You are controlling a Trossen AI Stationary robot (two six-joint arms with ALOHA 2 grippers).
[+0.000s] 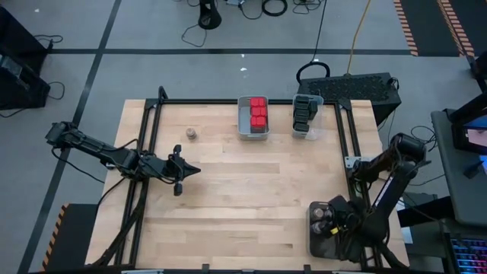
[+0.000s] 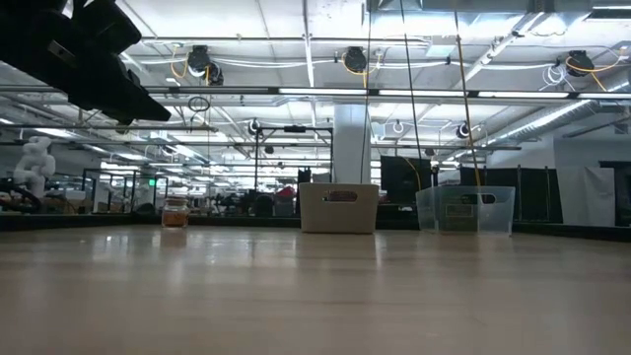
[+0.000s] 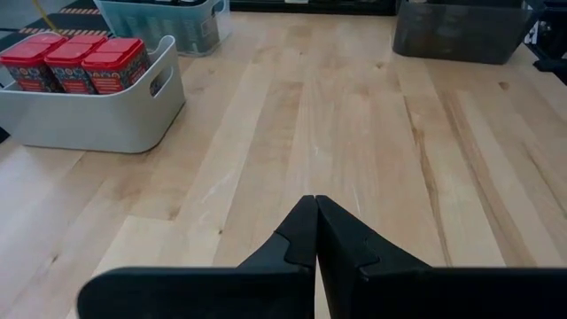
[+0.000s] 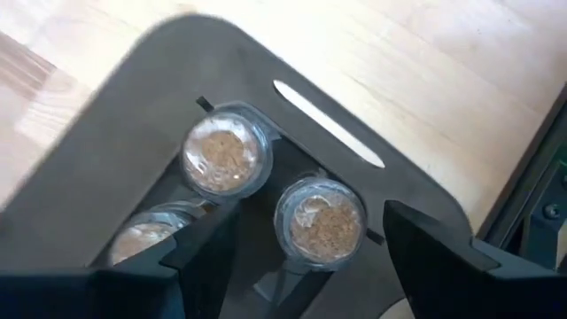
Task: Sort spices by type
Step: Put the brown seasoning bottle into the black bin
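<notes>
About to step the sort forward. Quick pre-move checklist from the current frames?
1. Right tool open over the dark tray: ok; a round jar sits between its fingers, ungripped.
2. Jars in the tray upright: ok for the two fully seen; third partly hidden.
3. Left tool shut, empty, above bare table: ok.
4. One round jar alone on the table, unsorted: not ok.
5. Red-capped containers in the grey bin: ok.
6. Dark containers in the clear bin: ok.
</notes>
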